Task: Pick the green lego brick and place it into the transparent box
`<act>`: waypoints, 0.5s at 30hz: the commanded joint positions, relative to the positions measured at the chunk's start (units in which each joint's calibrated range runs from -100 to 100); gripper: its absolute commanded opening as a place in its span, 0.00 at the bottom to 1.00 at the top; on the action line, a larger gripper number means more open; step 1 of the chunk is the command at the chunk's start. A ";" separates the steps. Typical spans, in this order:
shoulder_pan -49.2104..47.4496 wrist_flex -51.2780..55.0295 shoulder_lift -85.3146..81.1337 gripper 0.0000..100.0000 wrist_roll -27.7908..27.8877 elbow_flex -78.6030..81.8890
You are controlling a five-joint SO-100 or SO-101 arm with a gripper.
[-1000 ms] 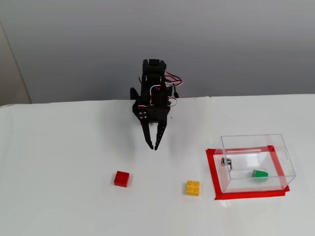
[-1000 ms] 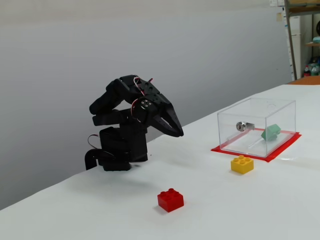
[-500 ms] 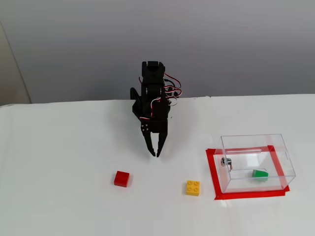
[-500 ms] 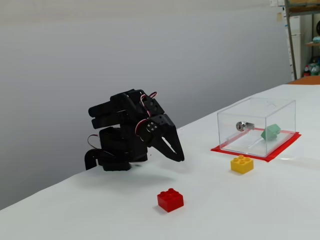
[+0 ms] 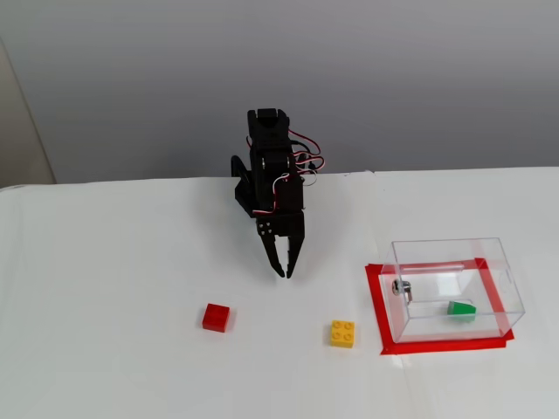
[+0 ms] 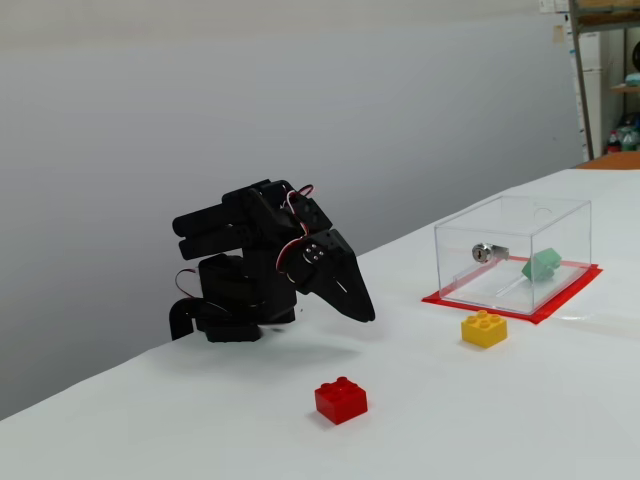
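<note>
One black robot arm (image 5: 269,179) sits folded at the back of a white table (image 5: 105,288), its hand (image 5: 284,272) pointing down toward the tabletop, empty. In both fixed views the two fingers taper to tips pressed together, w/ nothing between them. In the side fixed view the hand (image 6: 366,313) hangs just above the table, not touching any brick.

Three bricks in all: one green, one red, one yellow. The green brick (image 5: 460,308) lies inside the clear box (image 5: 502,262), tilted, toward the right end of the box floor in the top-down fixed view; in the side view the same brick (image 6: 541,265) shows pale green thru the wall of the box (image 6: 500,215). One box only, standing on a red tape rectangle (image 5: 376,305) at the right of the table. One small metal fitting (image 5: 401,286) sits on the box's left wall, opp. the green brick.

The red brick (image 5: 217,317) rests on the open table, front left of the hand & apart from it. The yellow brick (image 5: 342,333) lies just left of the tape edge, outside the box, four studs up. Red & yellow are well apart from each other. In the side view the red brick (image 6: 340,399) is nearest the camera, the yellow one (image 6: 484,328) just in front of the box. Grey wall (image 5: 419,78) behind.
</note>
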 commanded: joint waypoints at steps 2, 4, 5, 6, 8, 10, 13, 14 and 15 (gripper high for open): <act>0.36 3.55 -0.59 0.01 0.00 -0.55; 0.13 6.69 -0.59 0.01 -0.05 -1.72; 0.13 8.60 -0.59 0.01 -0.05 -2.08; 0.13 10.52 -0.59 0.01 -0.10 -2.63; 0.13 13.74 -0.59 0.01 -0.31 -3.53; 0.36 14.78 -0.59 0.01 -1.25 -3.98; 0.36 14.69 -0.59 0.01 -1.25 -3.98; 0.13 14.69 -0.59 0.01 -1.20 -3.98; 0.21 14.69 -0.51 0.01 -1.36 -3.98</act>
